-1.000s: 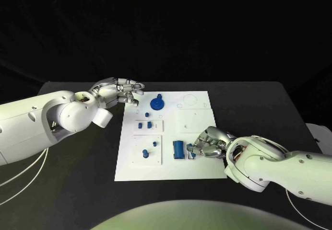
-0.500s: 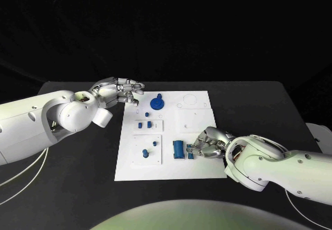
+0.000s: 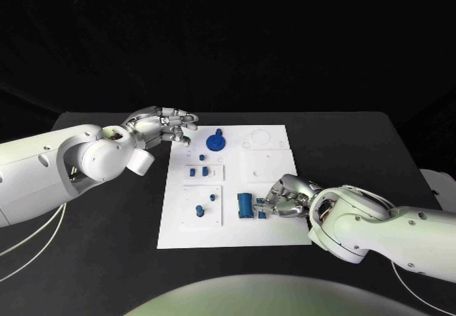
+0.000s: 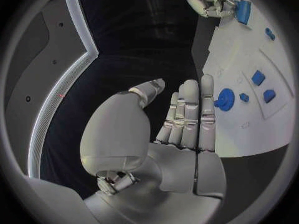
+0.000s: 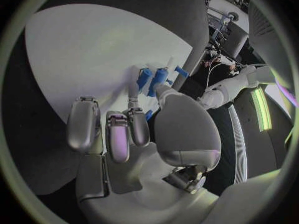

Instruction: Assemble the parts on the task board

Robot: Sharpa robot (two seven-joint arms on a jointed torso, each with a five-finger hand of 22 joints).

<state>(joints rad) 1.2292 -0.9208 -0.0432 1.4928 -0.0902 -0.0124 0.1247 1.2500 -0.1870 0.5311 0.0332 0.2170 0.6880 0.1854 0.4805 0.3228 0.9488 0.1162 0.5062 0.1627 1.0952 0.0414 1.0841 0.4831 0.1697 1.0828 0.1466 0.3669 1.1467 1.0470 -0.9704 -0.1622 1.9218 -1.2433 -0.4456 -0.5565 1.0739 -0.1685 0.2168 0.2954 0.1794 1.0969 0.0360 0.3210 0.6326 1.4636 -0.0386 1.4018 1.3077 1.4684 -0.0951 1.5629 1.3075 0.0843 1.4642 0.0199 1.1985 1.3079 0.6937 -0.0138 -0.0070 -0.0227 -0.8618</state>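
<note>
The white task board (image 3: 271, 155) lies mid-table. On it are a blue gear with a knob (image 3: 215, 140), two small blue blocks (image 3: 198, 172), a blue peg (image 3: 199, 210) and a blue cylinder (image 3: 245, 205). My right hand (image 3: 286, 198) is low over the board's near right part, beside the cylinder, fingers curled. It pinches a small blue part (image 5: 148, 115) between thumb and fingers. The cylinder (image 5: 144, 79) stands just past the fingertips. My left hand (image 3: 163, 125) hovers off the board's far left corner, fingers (image 4: 190, 109) straight and apart from the thumb, holding nothing. The gear (image 4: 224, 98) lies beyond them.
The black table (image 3: 114, 217) spreads wide on both sides of the board. A white object (image 3: 439, 184) sits at the table's right edge. My left forearm (image 3: 57, 171) crosses the table's left side, and my right forearm (image 3: 389, 227) crosses its near right.
</note>
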